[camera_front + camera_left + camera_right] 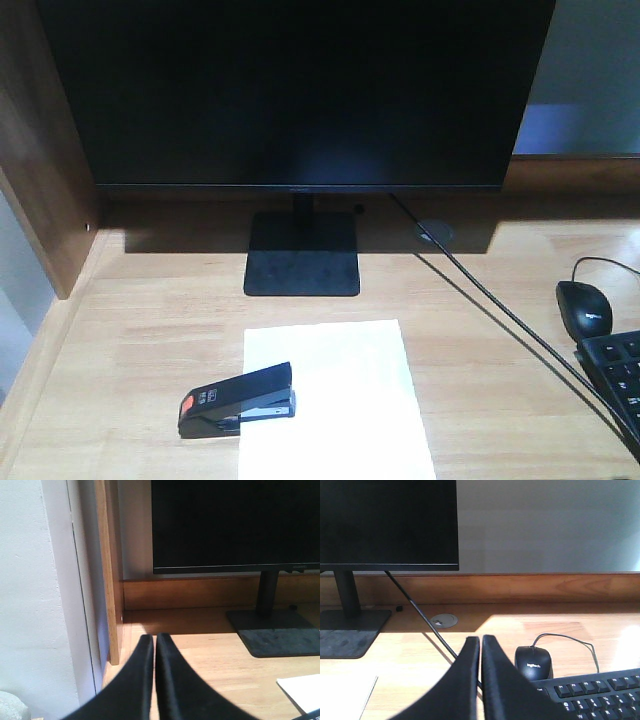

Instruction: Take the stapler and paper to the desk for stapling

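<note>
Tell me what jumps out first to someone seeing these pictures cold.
The large black monitor dominates, standing at the back of the light wooden desk. In front of its base lies a white sheet of paper, with the black stapler with an orange-red patch resting across the sheet's left edge. At the right edge sit a black mouse and a black keyboard; both wrist views show a closed, empty hand.

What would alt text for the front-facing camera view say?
A black stapler lies on the left edge of white paper on a wooden desk, before a dark monitor. A mouse and keyboard sit at right.
</note>
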`<state>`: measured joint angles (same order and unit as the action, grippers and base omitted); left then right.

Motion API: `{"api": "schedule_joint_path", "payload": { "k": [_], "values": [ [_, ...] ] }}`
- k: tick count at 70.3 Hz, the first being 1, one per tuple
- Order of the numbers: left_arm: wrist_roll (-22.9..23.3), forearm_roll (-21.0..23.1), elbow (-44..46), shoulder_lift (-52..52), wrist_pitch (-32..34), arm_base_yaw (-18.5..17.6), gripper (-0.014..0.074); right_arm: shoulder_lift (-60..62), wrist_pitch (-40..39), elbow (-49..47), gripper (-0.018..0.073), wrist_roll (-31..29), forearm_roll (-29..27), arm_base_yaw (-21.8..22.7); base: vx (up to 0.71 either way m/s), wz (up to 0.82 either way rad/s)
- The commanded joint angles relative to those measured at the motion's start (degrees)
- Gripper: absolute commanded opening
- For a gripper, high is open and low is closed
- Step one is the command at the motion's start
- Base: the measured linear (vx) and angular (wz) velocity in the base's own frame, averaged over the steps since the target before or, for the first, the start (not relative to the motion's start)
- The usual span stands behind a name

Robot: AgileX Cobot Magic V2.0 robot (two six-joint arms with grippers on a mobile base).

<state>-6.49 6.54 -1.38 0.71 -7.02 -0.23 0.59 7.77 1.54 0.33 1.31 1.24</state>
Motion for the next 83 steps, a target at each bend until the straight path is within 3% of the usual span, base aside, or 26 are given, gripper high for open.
{"api": "schedule_joint_path", "payload": {
  "k": [1,83],
  "values": [
    [0.63,0.52,-0.6,0.89,4.57,0.08,-0.0006,0.52,-4.22,0.26,-0.0008,-0.64,0.56,0.26,0.0,0.0],
    [0.63,0.52,-0.6,0.89,4.57,0.08,-0.0006,0.52,-4.22,0.26,-0.0008,-0.64,0.56,0.26,0.0,0.0]
  ]
}}
